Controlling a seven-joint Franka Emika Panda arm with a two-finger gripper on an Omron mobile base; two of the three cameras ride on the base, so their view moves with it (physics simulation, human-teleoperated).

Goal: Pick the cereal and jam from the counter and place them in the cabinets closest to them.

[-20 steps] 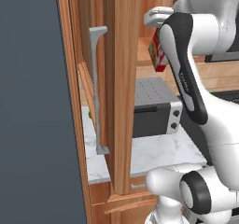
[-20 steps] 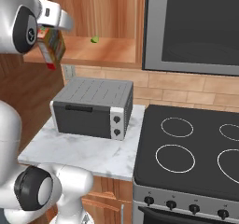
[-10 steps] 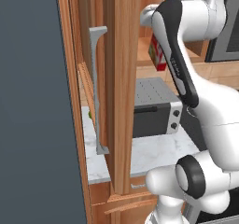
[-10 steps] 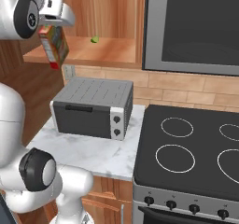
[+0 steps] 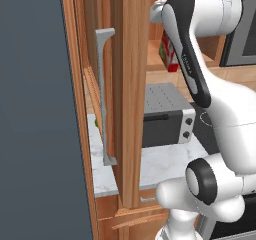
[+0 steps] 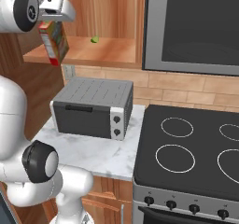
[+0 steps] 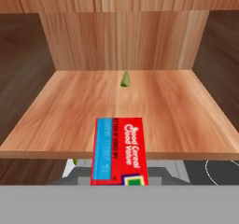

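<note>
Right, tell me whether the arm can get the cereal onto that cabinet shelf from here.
Probably yes. The pincer holds the cereal at the shelf's front edge, and the shelf ahead carries just one small green thing near the back.

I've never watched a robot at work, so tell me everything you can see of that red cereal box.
The cereal box is a small red carton with a blue side panel, white lettering and a green patch. The gripper holds it from above, shut on it. It hangs tilted in the air at the front edge of the open cabinet's wooden shelf, above the toaster oven.
</note>
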